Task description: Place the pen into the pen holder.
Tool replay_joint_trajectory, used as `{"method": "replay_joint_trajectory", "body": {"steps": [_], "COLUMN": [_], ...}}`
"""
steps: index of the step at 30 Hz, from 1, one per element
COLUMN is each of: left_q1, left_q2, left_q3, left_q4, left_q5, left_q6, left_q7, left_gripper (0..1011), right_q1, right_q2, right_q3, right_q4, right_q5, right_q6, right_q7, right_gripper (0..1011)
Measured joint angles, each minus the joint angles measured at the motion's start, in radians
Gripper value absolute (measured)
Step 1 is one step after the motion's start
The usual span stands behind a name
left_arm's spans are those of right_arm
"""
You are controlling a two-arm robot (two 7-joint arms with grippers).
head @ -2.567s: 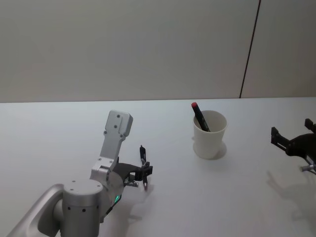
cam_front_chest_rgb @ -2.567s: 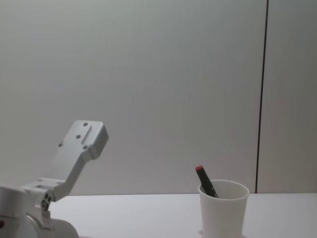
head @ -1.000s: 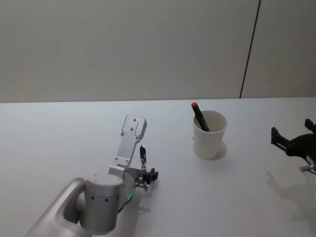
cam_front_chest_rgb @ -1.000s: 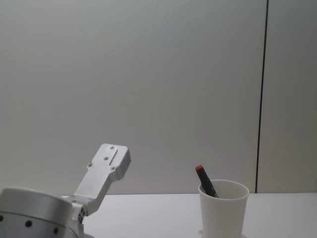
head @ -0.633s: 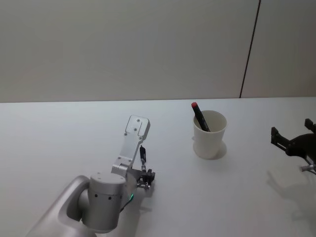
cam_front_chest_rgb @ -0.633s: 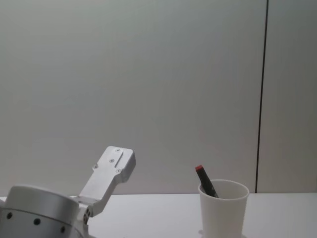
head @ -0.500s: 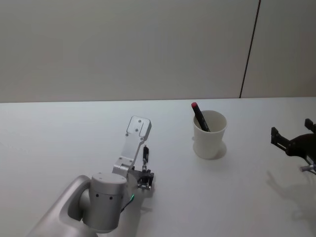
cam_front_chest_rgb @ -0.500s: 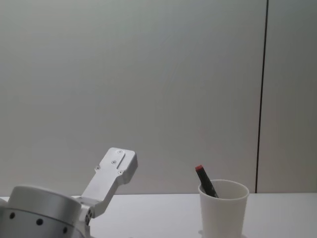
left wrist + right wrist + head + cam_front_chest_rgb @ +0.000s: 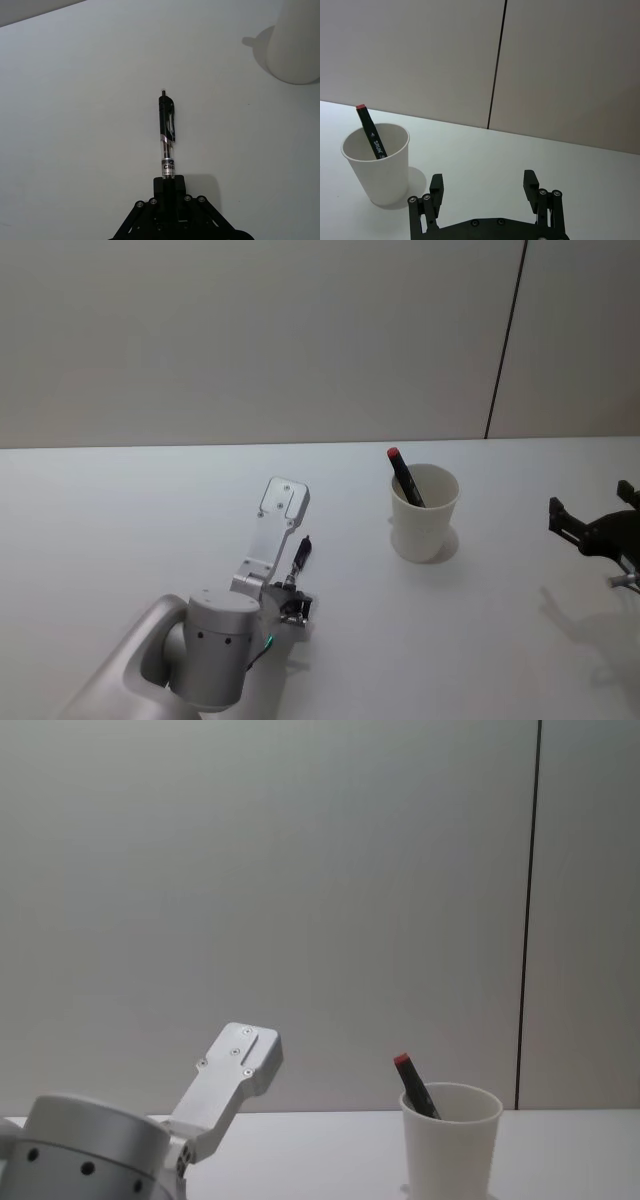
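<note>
A white paper cup, the pen holder [image 9: 425,518] [image 9: 450,1142] [image 9: 376,165], stands on the table right of centre. A black marker pen with a red tip [image 9: 404,476] [image 9: 413,1084] [image 9: 370,133] leans inside it. My left gripper [image 9: 294,598] [image 9: 169,181] is shut on the end of a second pen [image 9: 166,131] [image 9: 302,553], black with a clear barrel, lying on the table left of the cup and pointing away from me. The cup's wall [image 9: 299,47] also shows off to one side of that pen's tip. My right gripper [image 9: 590,515] [image 9: 484,186] hangs open far right.
The white table [image 9: 480,640] is bare around the cup and between the two arms. A plain grey wall with a dark vertical seam [image 9: 505,340] stands behind the table's far edge. The left arm's grey elbow [image 9: 215,660] fills the lower left.
My left arm has come down and closed its gripper on the clear-barrelled pen, which now tilts toward the cup. The right arm, the cup and the marker have not moved.
</note>
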Motion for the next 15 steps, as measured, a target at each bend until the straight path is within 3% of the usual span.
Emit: {"method": "replay_joint_trajectory", "body": {"steps": [10,15], "left_q1": [0.011,0.024], "left_q2": [0.003,0.013], "left_q3": [-0.008,-0.012], "left_q4": [-0.010,-0.030], "left_q5": [0.013,0.031], "left_q6": [-0.008,-0.038], "left_q7": [0.001,-0.001], "left_gripper": [131,130], "right_q1": [0.000,0.000], "right_q2": [0.000,0.000], "right_q3": [0.000,0.000], "right_q4": [0.000,0.000], "right_q5": [0.000,0.000], "right_q6": [0.000,0.000], "right_q7": [0.000,0.000], "right_gripper": [1002,1002]}}
